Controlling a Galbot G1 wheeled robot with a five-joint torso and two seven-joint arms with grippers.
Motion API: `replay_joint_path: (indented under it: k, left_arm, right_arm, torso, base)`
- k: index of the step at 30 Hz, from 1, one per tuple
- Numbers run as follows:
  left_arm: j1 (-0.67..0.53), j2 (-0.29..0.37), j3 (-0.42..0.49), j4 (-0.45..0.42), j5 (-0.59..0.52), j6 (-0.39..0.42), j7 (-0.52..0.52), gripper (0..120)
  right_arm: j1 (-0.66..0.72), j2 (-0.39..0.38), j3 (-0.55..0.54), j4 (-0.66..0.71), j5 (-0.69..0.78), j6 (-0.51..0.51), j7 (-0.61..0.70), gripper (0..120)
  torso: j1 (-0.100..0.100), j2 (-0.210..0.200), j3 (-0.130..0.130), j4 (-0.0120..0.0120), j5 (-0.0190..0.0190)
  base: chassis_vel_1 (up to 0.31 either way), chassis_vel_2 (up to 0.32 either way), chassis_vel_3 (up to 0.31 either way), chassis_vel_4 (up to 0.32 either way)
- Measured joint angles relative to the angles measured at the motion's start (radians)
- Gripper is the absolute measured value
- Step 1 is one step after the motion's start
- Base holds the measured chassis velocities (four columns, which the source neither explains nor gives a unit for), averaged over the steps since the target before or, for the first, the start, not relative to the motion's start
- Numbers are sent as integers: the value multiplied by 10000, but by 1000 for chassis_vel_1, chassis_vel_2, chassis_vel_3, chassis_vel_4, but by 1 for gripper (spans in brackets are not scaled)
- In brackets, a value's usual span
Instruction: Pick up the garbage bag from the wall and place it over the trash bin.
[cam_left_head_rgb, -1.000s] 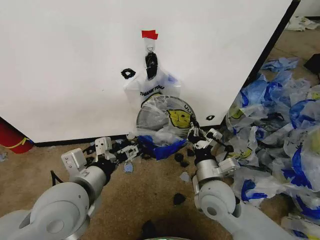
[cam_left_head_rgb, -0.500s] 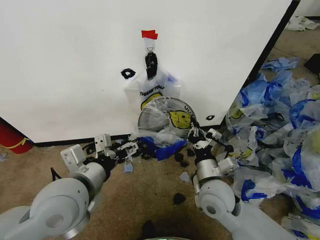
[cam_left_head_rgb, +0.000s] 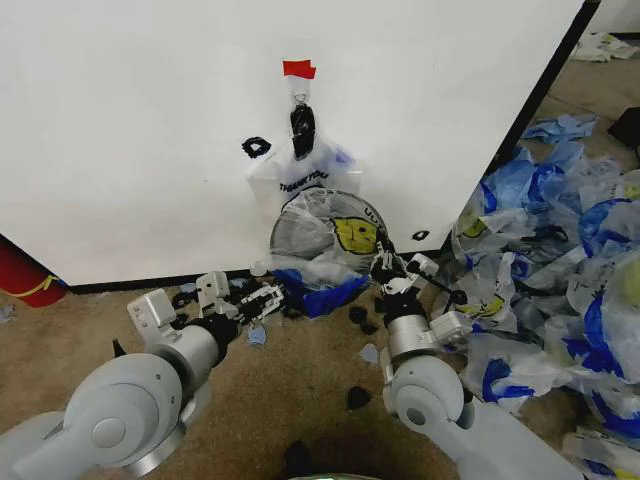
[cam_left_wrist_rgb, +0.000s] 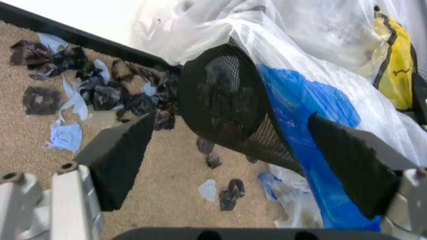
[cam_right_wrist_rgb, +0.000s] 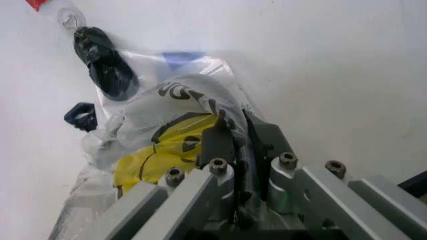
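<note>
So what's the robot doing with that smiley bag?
It is fitting the garbage bag over the trash bin, which is held up off the floor near the wall. The right claw is shut on the garbage bag. The left claw is open beside the trash bin. Another bag hangs on the wall's hook.
</note>
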Motion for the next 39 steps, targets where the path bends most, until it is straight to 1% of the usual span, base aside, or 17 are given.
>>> replay_joint_path:
  k: [5, 6, 8, 9, 11, 12, 15, 17, 18, 21, 23, 25, 26, 28, 33, 36, 39]
  left_arm:
    - [-7, -11, -10, 4, -19, -63, 22, 73]
    - [-7, -11, -10, 4, -19, -63, 22, 73]
    - [6, -24, -10, 5, -19, -74, 36, 62]
    - [6, -26, -10, 5, -19, -75, 41, 60]
    - [-6, -29, -8, 6, -19, -75, 56, 51]
    - [-6, -29, -8, 6, -19, -75, 56, 51]
    - [-29, -21, -5, 6, -19, -75, 70, 36]
    - [-42, -17, -9, 6, -19, -75, 73, 30]
    - [-60, -1, -28, 7, -19, -75, 74, 23]
    - [-83, 23, -55, 7, -18, -74, 77, 20]
    - [-108, 43, -80, 7, -21, -76, 88, 30]
    - [-112, 39, -84, 7, -71, -82, 104, 36]
    - [-112, 10, -84, 7, -134, -103, 116, 43]
    - [-112, 4, -84, 7, -146, -111, 125, 45]
    - [-148, -70, -80, 7, -343, -254, 361, 68]
    - [-164, -95, -72, 7, -367, -278, 414, 75]
    - [-184, -123, -45, 7, -379, -291, 459, 90]
  right_arm:
    - [0, -14, -6, -28, -64, -41, 36, 1]
    - [0, -14, -6, -28, -64, -41, 36, 1]
    - [14, -39, 3, -37, -67, -69, 67, 1]
    - [18, -44, 9, -41, -68, -79, 73, 1]
    - [44, -58, 19, -71, -80, -111, 94, 1]
    - [44, -58, 19, -71, -80, -111, 94, 1]
    - [87, -59, 25, -143, -108, -144, 121, 1]
    - [96, -51, 26, -156, -113, -170, 138, 1]
    - [97, -44, 25, -158, -121, -195, 159, 1]
    - [102, -36, 24, -161, -131, -217, 181, 1]
    - [119, -25, 23, -161, -140, -259, 225, 1]
    - [150, -11, 21, -161, -157, -284, 244, 1]
    - [185, 4, 15, -162, -165, -312, 270, 1]
    - [198, 9, 12, -163, -167, -321, 284, 1]
    - [302, 58, -19, -145, -55, -361, 329, 1]
    - [317, 78, -39, -127, 8, -366, 326, 1]
    - [333, 180, -95, -176, 52, -395, 331, 1]
  torso:
    - [0, 0, 0, 0, 0]
    - [0, 0, 0, 0, 0]
    - [0, 0, 0, 0, -1]
    - [0, 0, 0, 0, 0]
    - [0, 0, 0, 0, 0]
    - [0, 0, 0, 0, 0]
    - [0, 0, 0, 0, 0]
    - [0, 0, 0, 0, 0]
    - [0, 0, 0, 0, 0]
    - [0, 0, 0, 0, 0]
    - [0, 0, 0, 0, 0]
    - [0, 0, 0, 0, 0]
    - [0, 0, 0, 0, 0]
    - [0, 0, 0, 0, 0]
    - [0, 0, 0, 0, 0]
    - [0, 0, 0, 0, -1]
    - [0, 0, 0, -1, 0]
  base:
    - [0, 0, 0, 0]
    - [0, 0, 0, 0]
    - [0, 0, 0, 0]
    - [0, 0, 0, 0]
    - [0, 0, 0, 0]
    - [0, 0, 0, 0]
    - [0, 0, 0, 0]
    - [0, 0, 0, 0]
    - [0, 0, 0, 0]
    - [0, 0, 0, 0]
    - [0, 0, 0, 0]
    - [0, 0, 0, 0]
    - [0, 0, 0, 0]
    - [0, 0, 0, 0]
    - [0, 0, 0, 0]
    - [0, 0, 0, 0]
    - [0, 0, 0, 0]
